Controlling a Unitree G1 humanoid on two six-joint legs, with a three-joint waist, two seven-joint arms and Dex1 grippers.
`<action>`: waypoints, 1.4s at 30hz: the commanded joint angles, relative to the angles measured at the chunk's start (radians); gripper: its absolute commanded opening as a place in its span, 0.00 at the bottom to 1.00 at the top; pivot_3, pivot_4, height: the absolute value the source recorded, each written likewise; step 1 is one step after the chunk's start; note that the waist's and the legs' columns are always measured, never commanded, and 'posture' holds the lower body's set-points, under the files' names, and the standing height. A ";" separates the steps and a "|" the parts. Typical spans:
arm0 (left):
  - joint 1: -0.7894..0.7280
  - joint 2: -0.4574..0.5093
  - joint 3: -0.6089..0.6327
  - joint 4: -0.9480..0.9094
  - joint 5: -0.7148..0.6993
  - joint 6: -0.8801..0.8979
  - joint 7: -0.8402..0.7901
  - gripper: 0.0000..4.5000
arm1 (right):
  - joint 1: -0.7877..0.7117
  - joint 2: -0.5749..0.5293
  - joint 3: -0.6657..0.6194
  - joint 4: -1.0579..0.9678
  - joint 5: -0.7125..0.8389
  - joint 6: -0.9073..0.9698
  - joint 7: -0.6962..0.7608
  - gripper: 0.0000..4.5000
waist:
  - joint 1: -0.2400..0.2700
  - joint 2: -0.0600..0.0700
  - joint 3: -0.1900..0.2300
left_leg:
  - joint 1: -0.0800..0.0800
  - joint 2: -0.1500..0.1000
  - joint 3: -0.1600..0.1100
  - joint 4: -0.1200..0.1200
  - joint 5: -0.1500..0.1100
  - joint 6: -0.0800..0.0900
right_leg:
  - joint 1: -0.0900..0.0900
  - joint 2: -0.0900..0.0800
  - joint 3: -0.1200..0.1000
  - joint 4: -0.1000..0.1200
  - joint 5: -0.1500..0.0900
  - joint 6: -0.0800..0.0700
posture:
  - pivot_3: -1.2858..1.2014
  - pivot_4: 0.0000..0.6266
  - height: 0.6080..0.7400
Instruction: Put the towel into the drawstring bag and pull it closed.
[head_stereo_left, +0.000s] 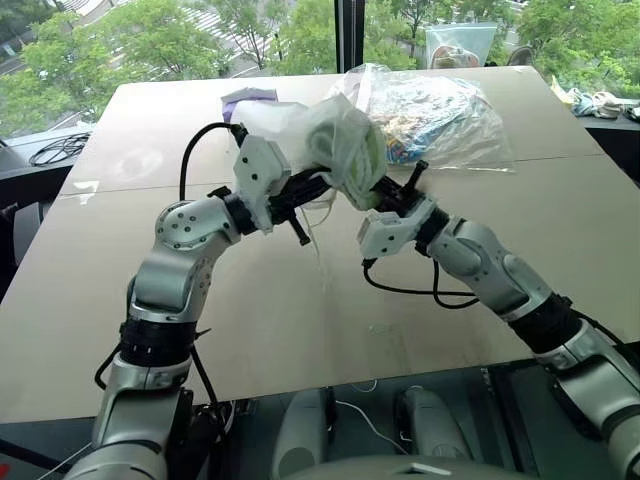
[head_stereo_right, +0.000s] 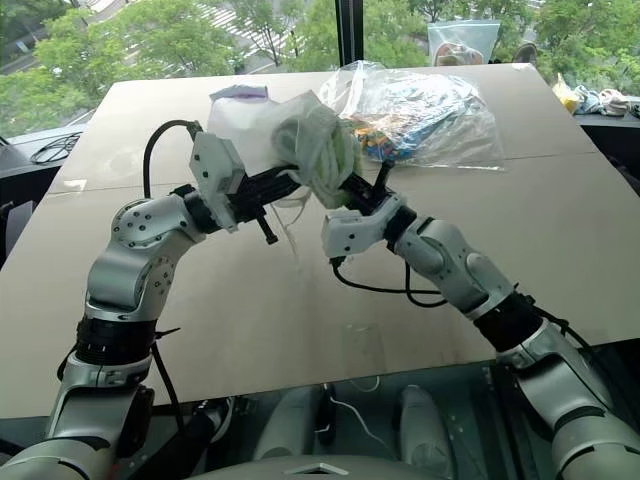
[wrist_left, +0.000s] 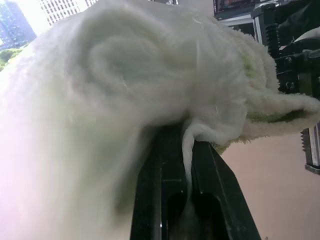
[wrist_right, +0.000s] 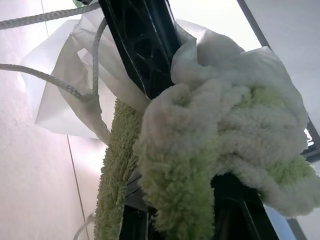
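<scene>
Towel (wrist_right: 200, 150) partly inside drawstring bag (head_stereo_left: 290, 125) — left gripper (head_stereo_left: 300, 195) clenches bag, right gripper (head_stereo_left: 385, 195) clenches towel.

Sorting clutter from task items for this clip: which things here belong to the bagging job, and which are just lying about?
Job:
towel
drawstring bag
left gripper, right gripper, both shut on them

Lying about:
clear plastic bag of colourful items
purple pack
</scene>
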 joint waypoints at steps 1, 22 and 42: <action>-0.063 -0.025 0.045 -0.110 -0.103 0.023 -0.001 0.00 | 0.022 0.042 0.035 0.008 -0.015 -0.004 0.097 0.00 | 0.000 0.000 0.000 | 0.000 0.000 0.000 0.000 0.000 0.000 | 0.000 0.000 0.000 0.000 0.000 0.000 | 0.52 0.24 1.00; -0.034 0.091 0.018 -0.100 -0.130 0.061 -0.153 0.00 | 0.050 0.062 -0.082 -0.036 0.034 -0.165 0.189 0.00 | -0.002 -0.002 0.000 | 0.002 0.000 -0.002 0.004 0.000 -0.001 | 0.002 0.000 -0.001 0.004 -0.002 -0.004 | 0.52 0.24 1.00; -0.049 0.116 -0.027 -0.210 -0.304 0.200 -0.341 0.00 | 0.182 0.266 -0.417 -0.377 1.686 1.216 0.457 0.00 | 0.002 -0.002 0.000 | 0.003 0.001 -0.006 0.004 0.000 0.000 | 0.006 0.000 -0.002 0.003 -0.002 -0.004 | 0.52 0.24 1.00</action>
